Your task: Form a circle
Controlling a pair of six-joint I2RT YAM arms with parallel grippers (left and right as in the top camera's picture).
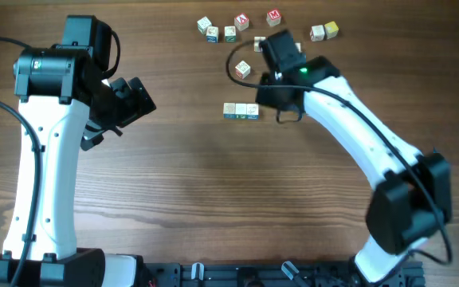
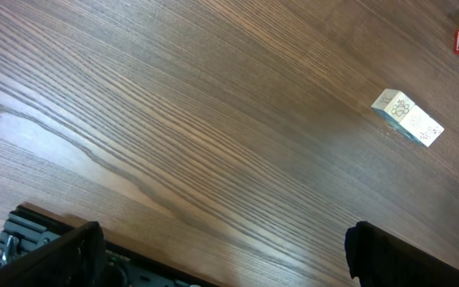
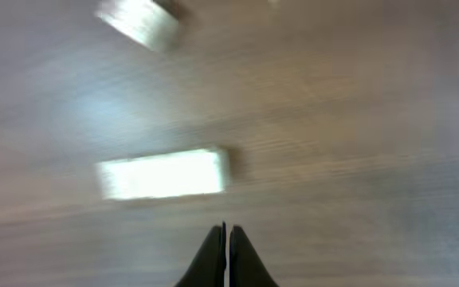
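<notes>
Small white toy cubes lie on the wooden table. Three of them form a short row (image 1: pixel 241 111), which also shows in the left wrist view (image 2: pixel 409 118) and, blurred, in the right wrist view (image 3: pixel 162 174). A single cube (image 1: pixel 243 69) lies above the row. Several more cubes (image 1: pixel 229 33) are scattered along the far edge, one with a red letter (image 1: pixel 274 16). My right gripper (image 1: pixel 271 97) is shut and empty, its tips (image 3: pixel 226 231) just short of the row's right end. The left gripper (image 1: pixel 138 100) hangs wide open over bare wood (image 2: pixel 225 263), well left of the cubes.
Two cubes (image 1: pixel 324 31) sit together at the far right. The right arm (image 1: pixel 357 135) stretches from the near right corner toward the cubes. The left arm (image 1: pixel 46 159) stands at the left. A black rail (image 1: pixel 245 275) runs along the near edge.
</notes>
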